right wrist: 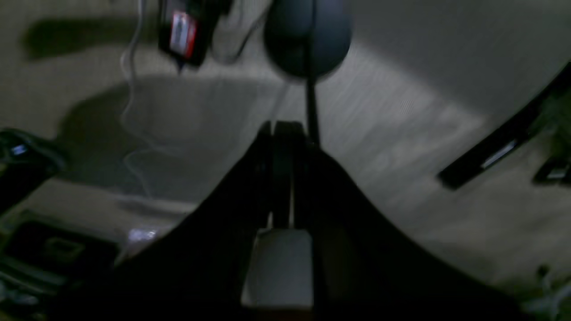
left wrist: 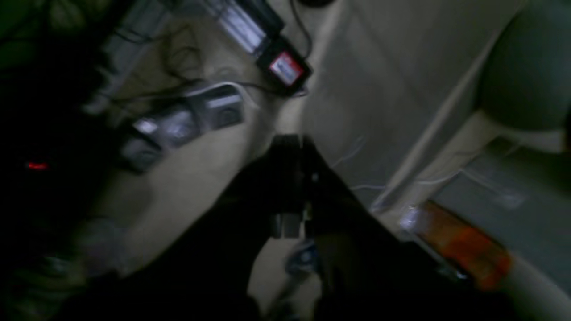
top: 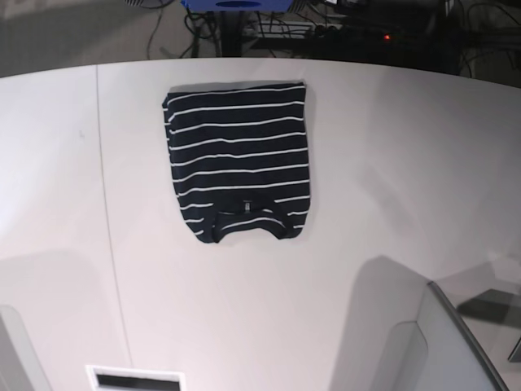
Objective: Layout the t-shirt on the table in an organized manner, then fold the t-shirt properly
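Note:
The t-shirt (top: 240,163), dark navy with thin white stripes, lies flat on the white table (top: 391,163) as a compact rectangle, sleeves tucked out of sight and collar on the near side. Neither gripper shows in the base view, and nothing touches the shirt. In the left wrist view my left gripper (left wrist: 296,145) is shut and holds nothing, pointing over the floor. My right gripper (right wrist: 285,129) is likewise shut and holds nothing, with floor beyond it. The wrist views are dark and blurred and show no shirt.
A seam (top: 106,204) runs down the table's left part. Pale arm housings stand at the near right (top: 431,342) and near left (top: 12,350) corners. On the floor lie a power strip (left wrist: 187,120), a black box with a red label (left wrist: 285,67), cables and a round dark base (right wrist: 308,35).

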